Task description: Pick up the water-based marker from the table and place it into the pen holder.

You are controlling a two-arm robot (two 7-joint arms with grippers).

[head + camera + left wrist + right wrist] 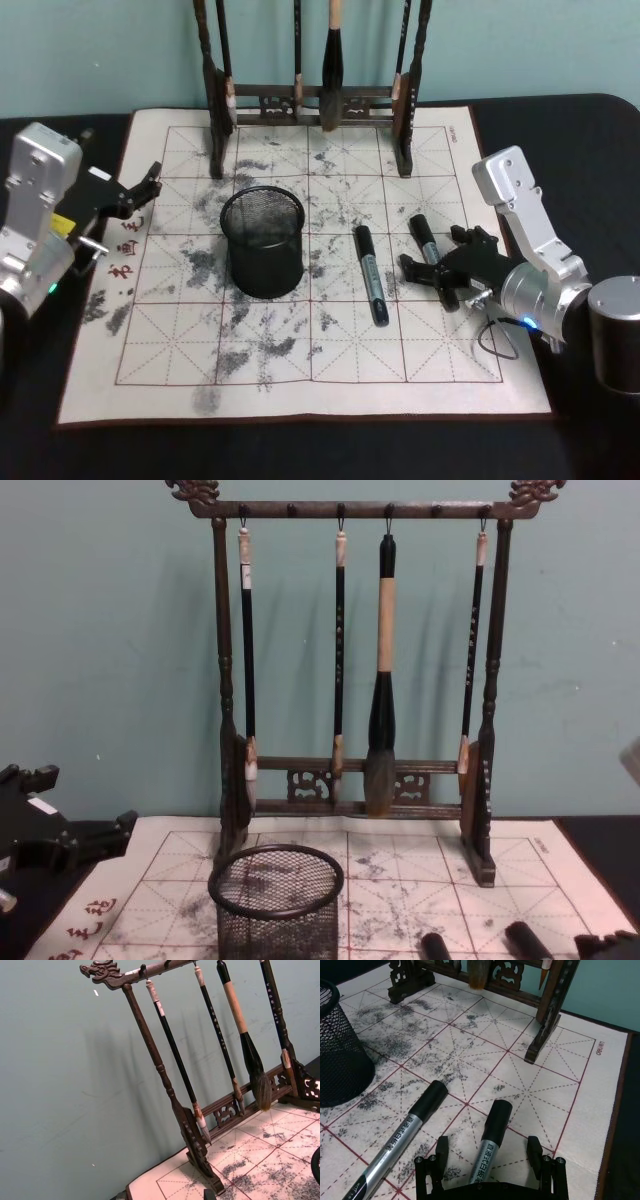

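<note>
Two black-and-silver water-based markers lie on the ink-stained grid mat. One marker is right of the pen holder. The other marker lies further right, between the fingers of my right gripper. That gripper is open, low over the mat, one finger on each side of the marker barrel and apart from it. The pen holder, a black wire-mesh cup, stands upright and empty at mat centre-left. My left gripper rests open at the mat's left edge.
A tall dark wooden brush rack with several hanging brushes stands at the mat's far edge. Black tabletop surrounds the mat. The mat's near half holds ink stains.
</note>
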